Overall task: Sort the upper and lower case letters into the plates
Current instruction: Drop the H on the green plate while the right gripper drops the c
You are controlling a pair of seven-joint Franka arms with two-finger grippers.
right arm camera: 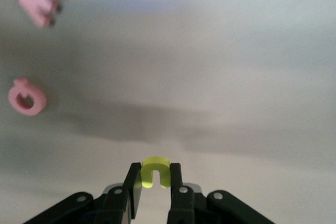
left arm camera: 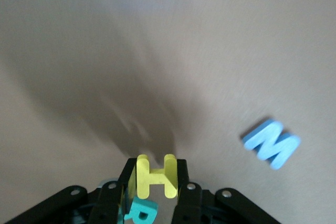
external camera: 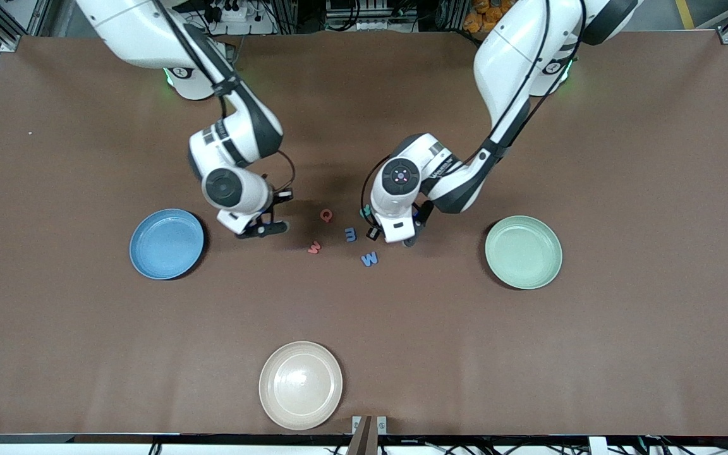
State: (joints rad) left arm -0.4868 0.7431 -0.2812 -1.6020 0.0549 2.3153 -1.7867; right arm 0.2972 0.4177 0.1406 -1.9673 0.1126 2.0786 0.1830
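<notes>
yellow letter [left arm camera: 156,177]: H | teal letter [left arm camera: 139,213]: R

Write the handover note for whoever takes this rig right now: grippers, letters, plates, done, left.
Left gripper: shut on the yellow H, low between the loose letters and the green plate; a teal R shows just beneath it.
Right gripper: shut on the yellow u, low between the blue plate and the loose letters.
On the table between the arms: red Q, red w, blue m, blue W.
Done: both plates hold nothing yet; the beige plate too.
Left: deliver the H and the u, then sort the rest.
</notes>
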